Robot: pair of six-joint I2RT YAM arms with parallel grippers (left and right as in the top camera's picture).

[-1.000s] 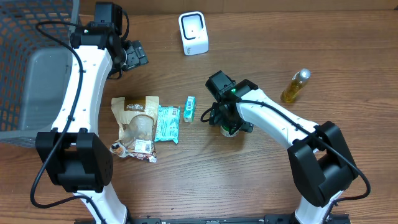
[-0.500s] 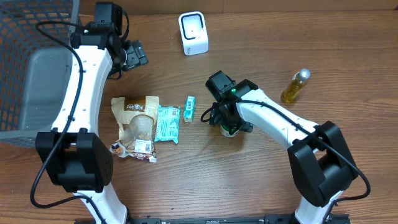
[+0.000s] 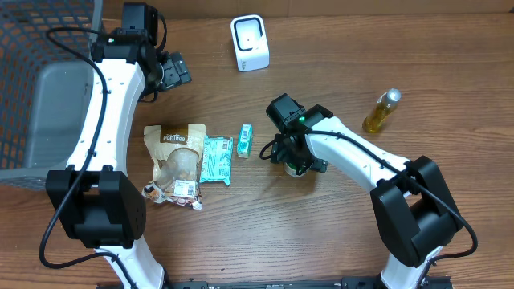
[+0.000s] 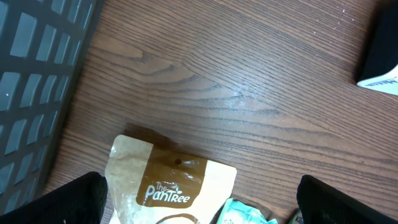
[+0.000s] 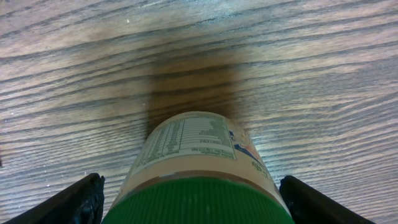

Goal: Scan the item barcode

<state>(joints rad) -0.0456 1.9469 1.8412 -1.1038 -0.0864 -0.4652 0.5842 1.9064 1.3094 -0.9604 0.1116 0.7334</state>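
Brown wooden table fills the overhead view, with a grey wire basket at the edge, to the left of a brown pouch. A teal packet lies just right of the pouch and touches it. A small green box lies a little further right. The jar, which is the item to scan, stands on the table further right again, beyond the box. The right hand is over the jar and hides most of it. A white scanner stands up and to the right of the pouch, well apart from it. A yellow bottle lies far to the right. The left hand hangs above the pouch, near the basket.

From the left wrist, the table shows with the basket left of the pouch. The packet peeks in at the right of the pouch. The left hand has its fingers wide apart and holds nothing.

From the right wrist, the jar stands upright on the table. Its green lid is nearest the camera and a printed label faces up. The right hand has its fingers on both sides of the lid and looks clamped on it.
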